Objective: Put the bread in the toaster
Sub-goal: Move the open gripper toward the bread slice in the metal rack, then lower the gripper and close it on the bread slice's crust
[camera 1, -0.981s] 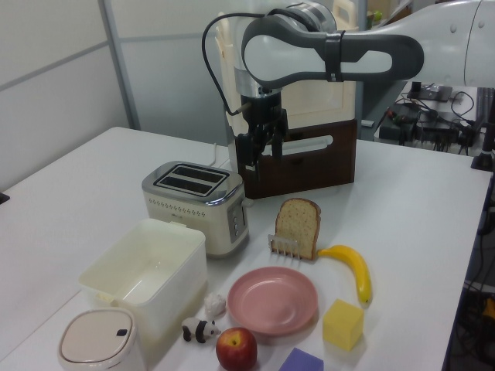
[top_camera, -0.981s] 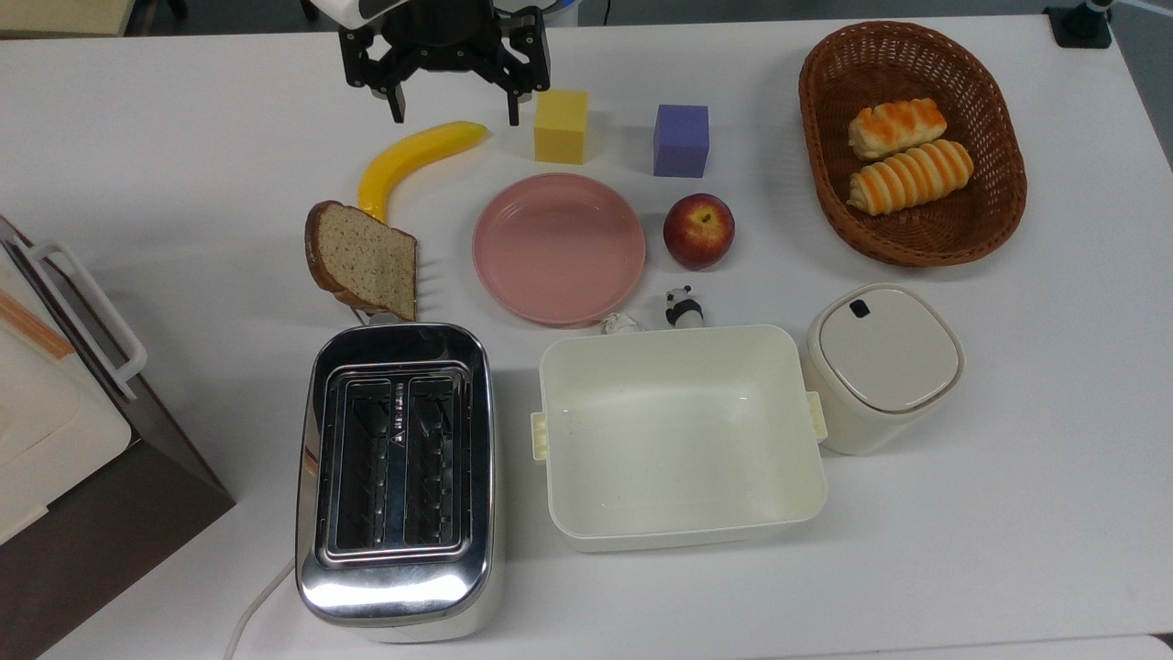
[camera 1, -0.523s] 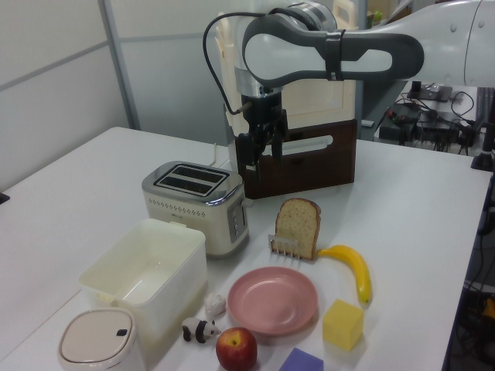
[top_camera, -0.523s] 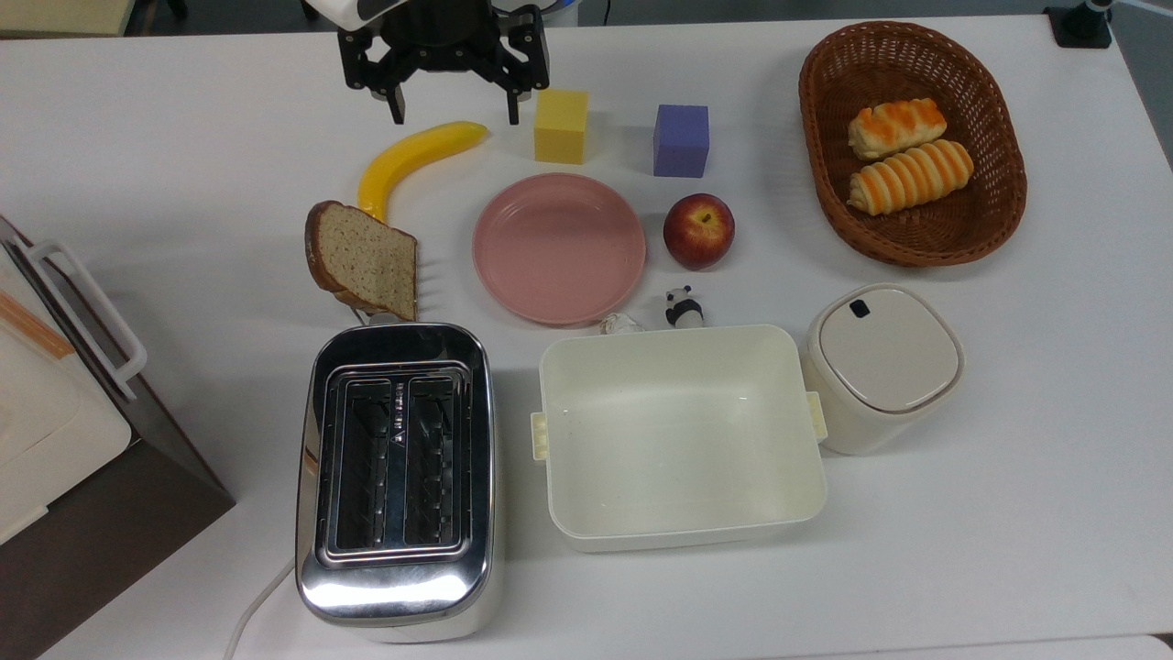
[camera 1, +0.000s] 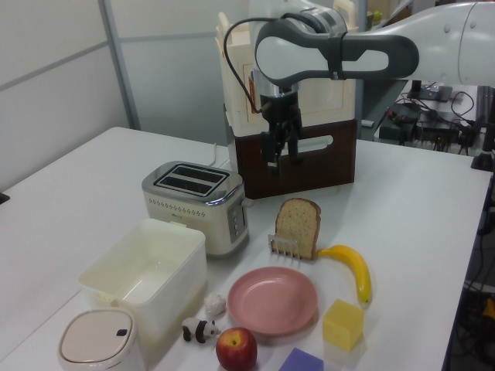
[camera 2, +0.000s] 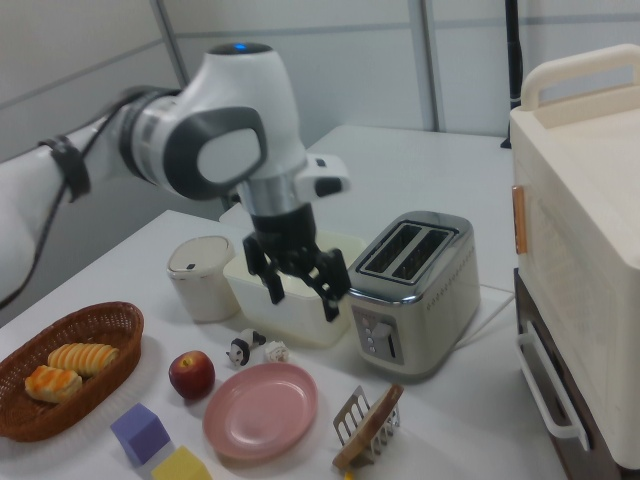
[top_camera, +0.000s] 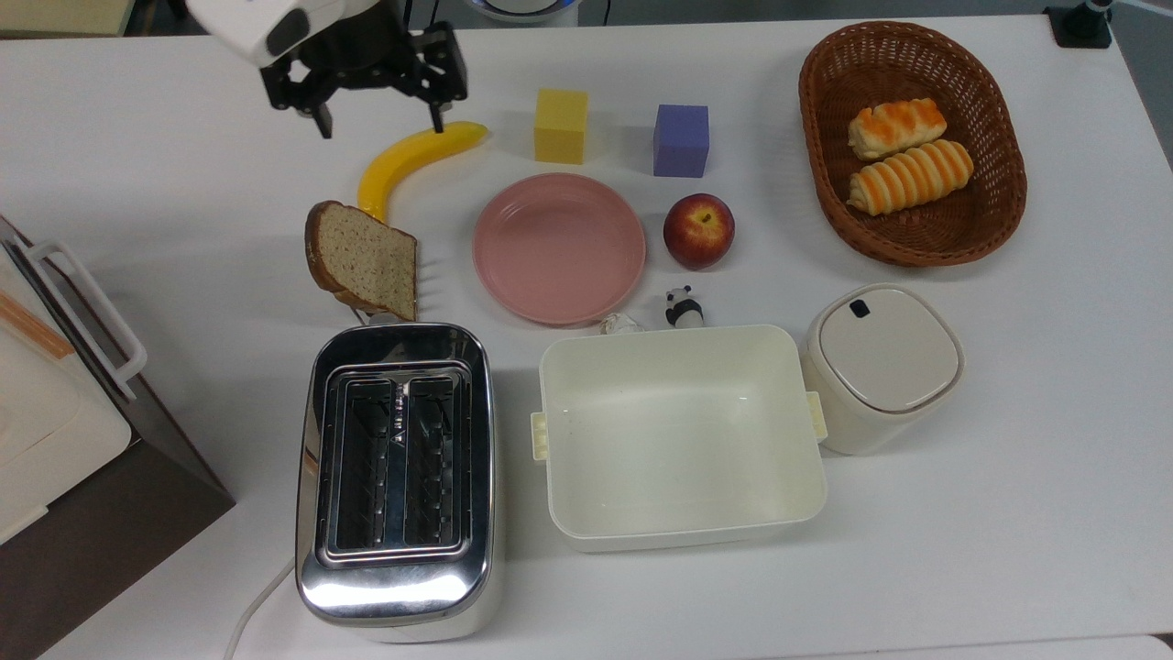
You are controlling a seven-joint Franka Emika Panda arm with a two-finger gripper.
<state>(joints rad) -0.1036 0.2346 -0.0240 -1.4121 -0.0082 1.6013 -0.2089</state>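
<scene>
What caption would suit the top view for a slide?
Open gripper hovers above the table near the banana, while the bread leans in its rack beside the empty toaster.

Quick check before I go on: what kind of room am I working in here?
Probably a robotics lab or office, not a home kitchen: a white table set with a toaster and toy-like blocks, plain partition walls, and a desk with cables behind.

I see my gripper point(top_camera: 378, 115) spread wide above the banana point(top_camera: 410, 162), the bread point(top_camera: 363, 260) (leaning in its rack) just beyond the toaster point(top_camera: 396, 481).
</scene>
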